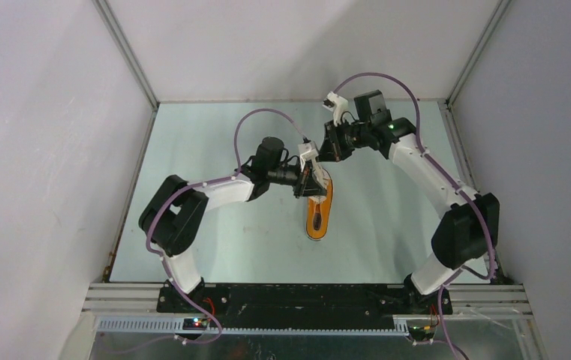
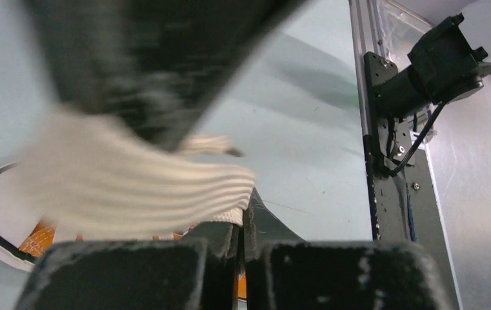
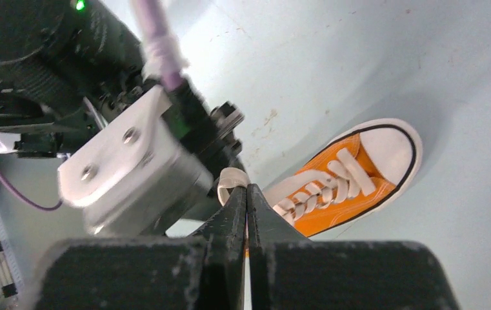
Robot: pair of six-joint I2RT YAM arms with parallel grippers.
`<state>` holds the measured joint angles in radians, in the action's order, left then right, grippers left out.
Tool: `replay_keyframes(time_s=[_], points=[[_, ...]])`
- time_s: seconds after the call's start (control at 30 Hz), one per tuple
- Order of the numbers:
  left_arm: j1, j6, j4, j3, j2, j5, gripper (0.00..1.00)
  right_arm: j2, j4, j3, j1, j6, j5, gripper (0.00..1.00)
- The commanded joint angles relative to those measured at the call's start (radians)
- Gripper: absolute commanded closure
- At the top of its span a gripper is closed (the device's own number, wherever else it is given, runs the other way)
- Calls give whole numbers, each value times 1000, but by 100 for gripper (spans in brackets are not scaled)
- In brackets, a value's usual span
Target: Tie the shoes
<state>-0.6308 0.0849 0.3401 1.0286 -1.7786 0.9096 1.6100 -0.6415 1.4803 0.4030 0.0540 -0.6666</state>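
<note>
The orange sneaker [image 1: 317, 216] lies mid-table, its white toe cap away from the arm bases. In the right wrist view the sneaker [image 3: 352, 177] shows its laced top. My left gripper [image 1: 311, 182] hovers over the shoe's far end. In its wrist view the left gripper [image 2: 248, 210] is shut on a white lace [image 2: 139, 194] that runs blurred across the frame. My right gripper [image 1: 330, 148] is just beyond the shoe. In its own view the right gripper [image 3: 247, 188] is shut on a small white lace loop [image 3: 230, 181], close against the left wrist's housing [image 3: 133, 174].
Grey walls enclose the pale table [image 1: 214, 225] on three sides. Metal rails [image 1: 312, 296] and the arm bases run along the near edge. The right arm's base motor [image 2: 436, 71] stands at the table's edge in the left wrist view.
</note>
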Motion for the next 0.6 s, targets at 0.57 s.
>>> replay_keyframes(time_s=[0.57], points=[[15, -497, -415, 79, 32, 178, 100, 158, -49, 168, 78, -162, -46, 100]])
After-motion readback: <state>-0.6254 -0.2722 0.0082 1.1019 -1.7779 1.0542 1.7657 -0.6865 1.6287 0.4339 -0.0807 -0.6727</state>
